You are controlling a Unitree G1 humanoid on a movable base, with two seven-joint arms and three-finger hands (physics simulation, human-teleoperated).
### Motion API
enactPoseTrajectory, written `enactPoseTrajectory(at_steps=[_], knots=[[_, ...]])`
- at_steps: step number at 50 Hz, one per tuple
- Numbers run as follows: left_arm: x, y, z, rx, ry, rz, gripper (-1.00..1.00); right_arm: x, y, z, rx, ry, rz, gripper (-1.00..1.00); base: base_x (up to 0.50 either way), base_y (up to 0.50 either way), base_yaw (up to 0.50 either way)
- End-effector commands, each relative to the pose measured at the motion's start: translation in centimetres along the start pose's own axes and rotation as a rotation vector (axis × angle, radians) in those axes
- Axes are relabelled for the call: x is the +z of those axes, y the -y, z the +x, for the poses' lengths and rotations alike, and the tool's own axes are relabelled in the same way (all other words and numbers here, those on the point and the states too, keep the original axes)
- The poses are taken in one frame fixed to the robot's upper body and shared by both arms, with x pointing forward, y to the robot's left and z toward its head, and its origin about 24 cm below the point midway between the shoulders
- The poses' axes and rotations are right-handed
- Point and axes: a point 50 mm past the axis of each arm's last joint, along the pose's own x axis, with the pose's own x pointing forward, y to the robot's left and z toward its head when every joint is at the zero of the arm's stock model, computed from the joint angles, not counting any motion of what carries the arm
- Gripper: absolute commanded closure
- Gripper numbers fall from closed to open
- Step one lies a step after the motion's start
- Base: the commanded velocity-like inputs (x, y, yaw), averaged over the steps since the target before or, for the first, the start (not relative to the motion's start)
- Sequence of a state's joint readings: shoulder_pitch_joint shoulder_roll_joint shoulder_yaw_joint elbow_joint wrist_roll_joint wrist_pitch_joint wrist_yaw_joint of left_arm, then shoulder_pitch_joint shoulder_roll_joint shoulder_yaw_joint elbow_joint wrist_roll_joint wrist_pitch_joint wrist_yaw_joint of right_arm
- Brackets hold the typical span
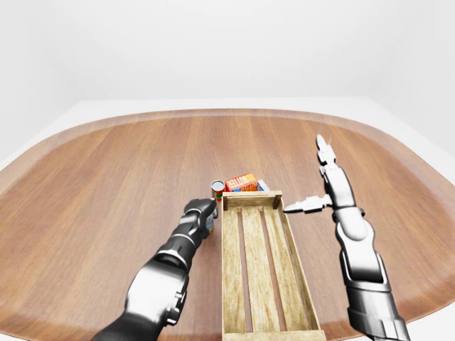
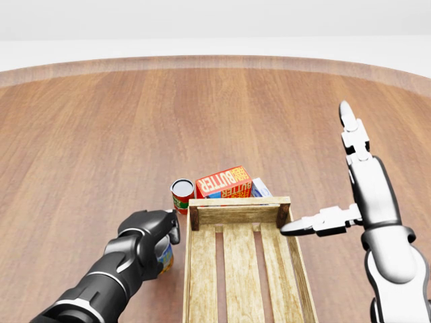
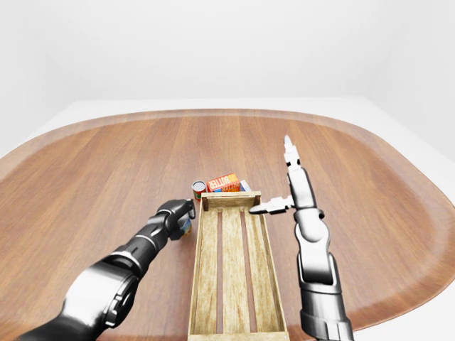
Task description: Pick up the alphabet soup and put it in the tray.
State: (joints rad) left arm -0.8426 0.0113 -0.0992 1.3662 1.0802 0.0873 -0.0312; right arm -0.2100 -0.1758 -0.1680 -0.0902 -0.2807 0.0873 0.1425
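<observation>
Head view gives you the can under your left hand (image 2: 149,237): a blue-and-yellow label (image 2: 165,258) peeks out below the dark fingers, which curl over it; the left-eye view mostly hides it. Can't tell if that's the alphabet soup or if the red-labelled can (image 2: 182,194) upright beside the butter box (image 2: 223,182) is. Both sit just left of the wooden tray (image 2: 239,214), off its far corner. Wide bare table (image 1: 106,185) to the left. Right hand (image 2: 347,182) is splayed, holding nothing, its thumb over the tray's right rim.

Tray (image 2: 236,215) of rough pale wood; table (image 2: 101,134) smooth polished wood (faintly glossy); right hand (image 2: 350,168) smooth white, plastic-like.
</observation>
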Motion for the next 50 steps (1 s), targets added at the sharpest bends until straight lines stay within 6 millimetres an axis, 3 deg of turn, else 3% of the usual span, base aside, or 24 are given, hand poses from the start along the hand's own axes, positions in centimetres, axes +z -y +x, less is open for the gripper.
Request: enactPoseTrajectory(at_steps=[1, 16, 31, 41, 50], knots=[[0.9, -2.0, -0.1, 0.053, 0.042, -0.042, 1.00, -0.3, -0.1, -0.1, -0.001, -0.013, 0.003, -0.99, 0.00, 0.00, 0.00], [0.7, -5.1, -1.2, 0.117, 0.098, 0.044, 1.00, -0.4, -0.2, -0.1, -0.002, -0.018, 0.005, -0.99, 0.00, 0.00, 0.00], [0.7, -8.5, -5.1, 0.159, 0.134, 0.135, 1.00, -0.4, 0.0, 0.0, -0.005, -0.018, 0.002, -0.99, 0.00, 0.00, 0.00], [4.4, -12.4, -7.9, 0.238, 0.265, 0.120, 1.00, -0.6, -0.1, 0.1, -0.003, -0.023, 0.003, -0.99, 0.00, 0.00, 0.00], [6.9, -13.0, -7.9, 0.246, 0.344, 0.112, 1.00, -0.6, -0.1, 0.0, -0.003, -0.026, 0.004, -1.00, 0.00, 0.00, 0.00]])
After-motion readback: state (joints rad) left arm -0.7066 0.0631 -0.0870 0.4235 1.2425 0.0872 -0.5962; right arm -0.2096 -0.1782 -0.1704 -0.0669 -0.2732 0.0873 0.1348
